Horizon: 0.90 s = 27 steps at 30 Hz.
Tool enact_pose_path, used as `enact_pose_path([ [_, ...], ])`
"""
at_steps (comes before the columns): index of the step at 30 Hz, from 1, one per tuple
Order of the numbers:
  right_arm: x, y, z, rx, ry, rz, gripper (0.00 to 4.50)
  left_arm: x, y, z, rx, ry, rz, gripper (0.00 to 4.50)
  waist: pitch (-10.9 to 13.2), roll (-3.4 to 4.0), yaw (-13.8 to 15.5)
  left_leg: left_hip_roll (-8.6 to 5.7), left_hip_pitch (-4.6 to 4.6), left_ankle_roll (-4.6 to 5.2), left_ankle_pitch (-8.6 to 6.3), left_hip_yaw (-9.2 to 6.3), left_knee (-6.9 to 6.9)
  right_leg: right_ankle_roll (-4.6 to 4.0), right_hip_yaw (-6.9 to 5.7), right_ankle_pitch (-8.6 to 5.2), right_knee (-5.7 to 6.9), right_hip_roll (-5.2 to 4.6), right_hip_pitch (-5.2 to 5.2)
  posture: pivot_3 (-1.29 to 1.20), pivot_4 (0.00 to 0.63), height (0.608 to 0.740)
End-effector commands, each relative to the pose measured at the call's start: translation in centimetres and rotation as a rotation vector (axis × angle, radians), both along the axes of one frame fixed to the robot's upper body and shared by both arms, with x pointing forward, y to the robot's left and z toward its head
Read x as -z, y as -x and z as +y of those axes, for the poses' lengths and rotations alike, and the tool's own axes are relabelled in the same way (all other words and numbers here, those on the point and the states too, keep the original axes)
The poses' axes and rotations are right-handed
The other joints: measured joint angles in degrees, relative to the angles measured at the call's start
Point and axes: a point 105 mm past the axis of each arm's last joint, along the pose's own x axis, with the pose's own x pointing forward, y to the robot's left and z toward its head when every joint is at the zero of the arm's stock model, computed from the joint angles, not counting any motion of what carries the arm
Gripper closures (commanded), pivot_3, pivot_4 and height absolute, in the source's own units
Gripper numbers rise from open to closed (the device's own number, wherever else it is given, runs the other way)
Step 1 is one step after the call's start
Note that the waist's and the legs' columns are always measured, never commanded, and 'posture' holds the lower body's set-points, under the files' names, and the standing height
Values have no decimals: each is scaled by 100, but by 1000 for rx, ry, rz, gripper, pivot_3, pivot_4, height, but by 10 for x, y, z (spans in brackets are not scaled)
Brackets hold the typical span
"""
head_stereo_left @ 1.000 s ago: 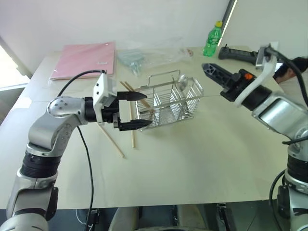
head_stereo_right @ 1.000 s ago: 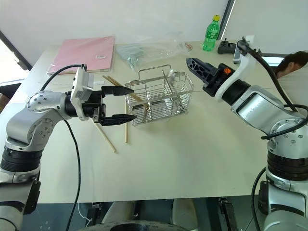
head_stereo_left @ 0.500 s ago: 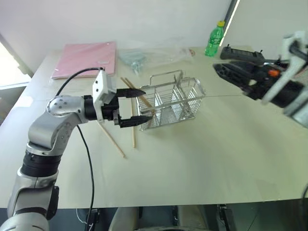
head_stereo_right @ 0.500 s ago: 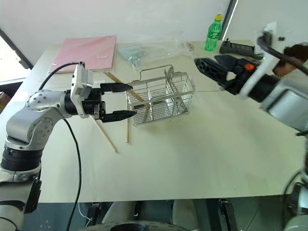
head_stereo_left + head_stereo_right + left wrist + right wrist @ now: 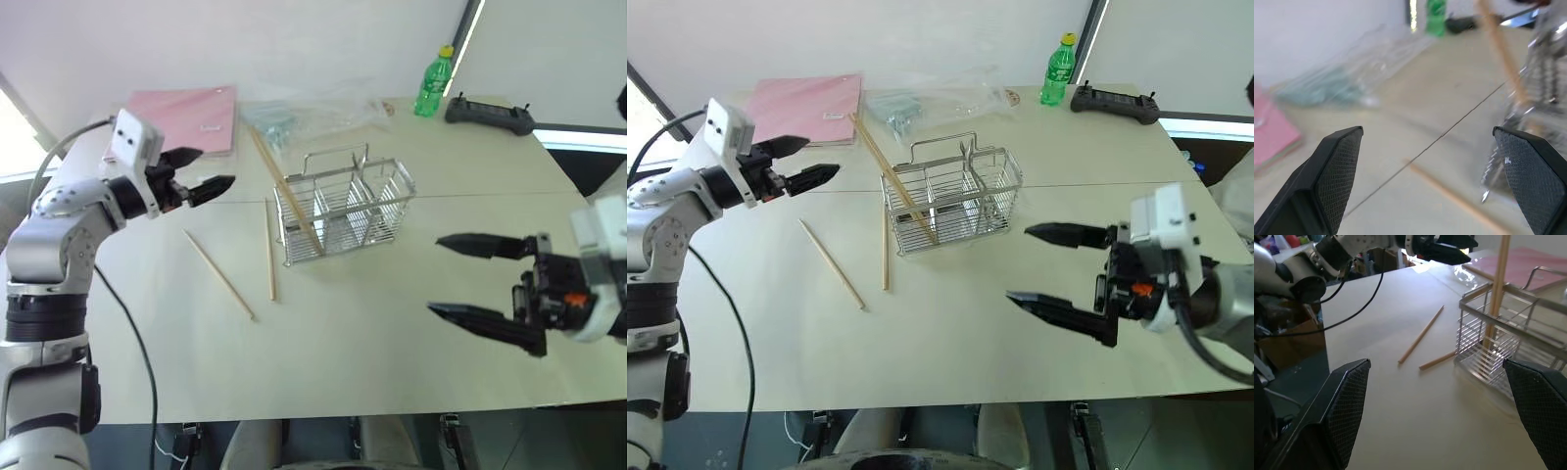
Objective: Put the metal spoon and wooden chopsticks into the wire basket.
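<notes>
The left wrist view is smeared by blur: the wire basket is cut by the frame edge and reads as grey streaks; a wooden chopstick leaning against it has soft edges; the clear plastic bag is perhaps holding something greenish; the metal spoon cannot be made out anywhere.

A pale cream table occupies most of the scene, with a thin dark seam running across its surface. A plain white wall stands behind the far edge. At far right, a dark vertical frame with a bright strip of light rises beside the wall. Bright daylight enters at the left edge. Beneath the near table edge the floor appears dark.
</notes>
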Motion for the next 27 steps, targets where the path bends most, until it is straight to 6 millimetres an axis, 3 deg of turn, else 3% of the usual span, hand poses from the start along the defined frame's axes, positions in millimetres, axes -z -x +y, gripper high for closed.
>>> enact_pose_path([
  [1,13,1,3,12,57,-69,59,-2,-2,14,-114,-28,-6,0,4,-8,44,0,-2,-1,0,-1,0,-5,0,3,0,-1,-1,0,150,709],
  [6,25,-1,6,39,56,-88,59,14,-10,28,-343,-41,135,0,11,-22,88,-1,-4,-3,0,-9,1,-18,-1,11,0,-4,1,0,150,709],
  [11,23,-8,8,83,-9,-105,59,6,-21,22,-684,127,350,0,24,-54,208,-8,-6,-4,2,-21,15,21,-9,8,4,2,7,0,150,709],
  [16,27,-12,14,90,-24,-104,59,-6,-21,7,-877,201,449,0,25,-62,177,-13,3,-10,3,-8,10,29,-4,9,4,2,9,0,150,709],
  [21,26,-17,16,99,-43,-113,59,8,-17,-8,-1032,292,556,0,26,-65,185,-13,4,-20,7,-6,11,32,-4,9,4,1,12,0,150,709],
  [27,24,-20,16,127,-70,-118,59,31,-8,9,-1189,283,656,0,33,-77,195,-10,4,-30,12,-3,10,32,-5,10,11,3,5,0,150,709],
])
